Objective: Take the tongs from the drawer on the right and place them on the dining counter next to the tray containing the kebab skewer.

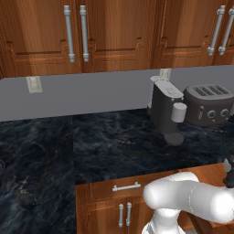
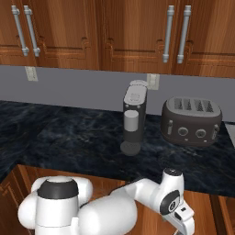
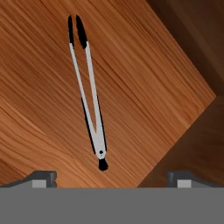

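Nearby: dark grey coffee machine (image 1: 165, 111) and dark four-slot toaster (image 1: 209, 104) stand side by side at the grey wall; nothing lies over the tongs
Tongs: slim silver-and-black metal tongs (image 3: 89, 94) lie flat on the reddish-brown wooden drawer floor (image 3: 144, 87)
Gripper: gripper (image 3: 112, 177) hovers above, jaws wide apart, holding nothing
Worktop: black veined stone worktop (image 1: 91, 146); wooden cabinet doors above

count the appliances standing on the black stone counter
2: a tall grey coffee maker near the counter's middle and a dark four-slot toaster to its right, both by the grey wall. More may sit out of frame.

Glossy white rounded arm (image 2: 114, 206) with black joint caps.
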{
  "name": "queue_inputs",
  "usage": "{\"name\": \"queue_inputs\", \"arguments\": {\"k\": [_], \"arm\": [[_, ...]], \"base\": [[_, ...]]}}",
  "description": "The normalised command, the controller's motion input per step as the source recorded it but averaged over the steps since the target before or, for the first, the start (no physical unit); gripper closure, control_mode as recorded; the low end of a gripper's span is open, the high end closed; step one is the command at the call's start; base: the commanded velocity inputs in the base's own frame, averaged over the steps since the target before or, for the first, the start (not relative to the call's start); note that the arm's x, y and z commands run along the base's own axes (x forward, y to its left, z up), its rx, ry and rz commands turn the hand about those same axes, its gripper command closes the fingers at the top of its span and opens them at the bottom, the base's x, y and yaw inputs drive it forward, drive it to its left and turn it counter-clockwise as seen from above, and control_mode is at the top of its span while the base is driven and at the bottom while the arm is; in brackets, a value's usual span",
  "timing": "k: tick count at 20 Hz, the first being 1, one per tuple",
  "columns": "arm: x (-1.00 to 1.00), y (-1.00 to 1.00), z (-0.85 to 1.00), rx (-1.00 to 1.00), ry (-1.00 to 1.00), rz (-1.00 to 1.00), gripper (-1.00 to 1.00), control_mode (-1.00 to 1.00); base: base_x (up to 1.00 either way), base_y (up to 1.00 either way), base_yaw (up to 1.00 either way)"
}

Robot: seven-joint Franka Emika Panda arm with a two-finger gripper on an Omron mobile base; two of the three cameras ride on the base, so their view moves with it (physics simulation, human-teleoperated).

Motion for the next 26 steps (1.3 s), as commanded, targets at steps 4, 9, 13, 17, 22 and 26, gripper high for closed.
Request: {"name": "queue_inputs", "arguments": {"k": [4, 9, 13, 17, 22, 26], "arm": [[0.17, 0.0, -0.06, 0.0, 0.0, 0.0, -1.0, -1.0], [0.09, 0.0, 0.0, 0.0, 0.0, 0.0, -1.0, -1.0], [0.05, 0.0, -0.01, 0.0, 0.0, 0.0, -1.0, -1.0], [0.01, 0.0, -0.07, 0.0, 0.0, 0.0, -1.0, -1.0], [0.0, -0.02, -0.05, 0.0, 0.0, 0.0, -1.0, -1.0], [0.0, 0.0, -0.02, 0.0, 0.0, 0.0, -1.0, -1.0]], "base": [[0.0, 0.0, 0.0], [0.0, 0.0, 0.0], [0.0, 0.0, 0.0], [0.0, 0.0, 0.0], [0.0, 0.0, 0.0], [0.0, 0.0, 0.0]]}}
